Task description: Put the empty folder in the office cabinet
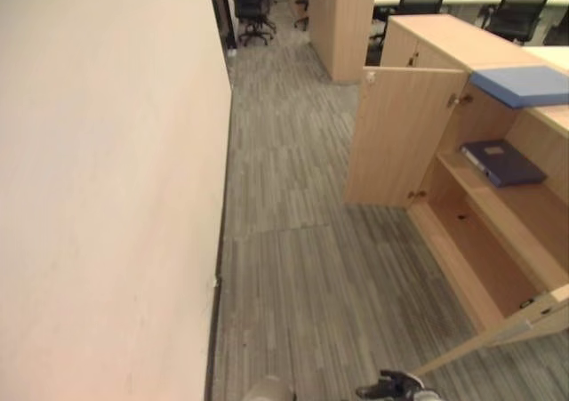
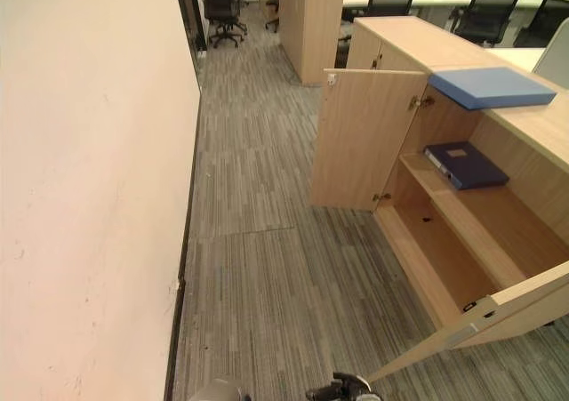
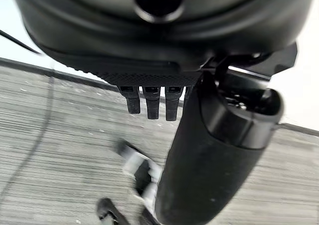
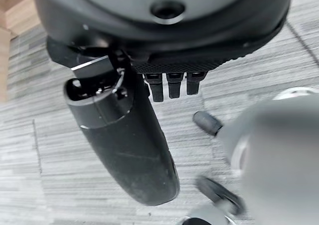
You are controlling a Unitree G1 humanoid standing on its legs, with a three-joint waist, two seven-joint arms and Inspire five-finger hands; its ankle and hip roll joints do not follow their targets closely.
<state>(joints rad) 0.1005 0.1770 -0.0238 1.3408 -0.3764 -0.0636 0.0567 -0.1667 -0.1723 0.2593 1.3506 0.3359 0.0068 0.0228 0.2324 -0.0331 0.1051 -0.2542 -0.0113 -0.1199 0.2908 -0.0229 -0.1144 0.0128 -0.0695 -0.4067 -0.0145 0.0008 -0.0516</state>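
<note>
Carpet floor — folder on cabinet shelf.

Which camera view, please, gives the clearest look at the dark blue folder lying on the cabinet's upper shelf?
The right eye view: the dark blue folder lies unobstructed on the upper shelf of the cabinet. The left eye view shows it too, nearer the frame edge. The wrist views look at carpet past each hand.
</note>
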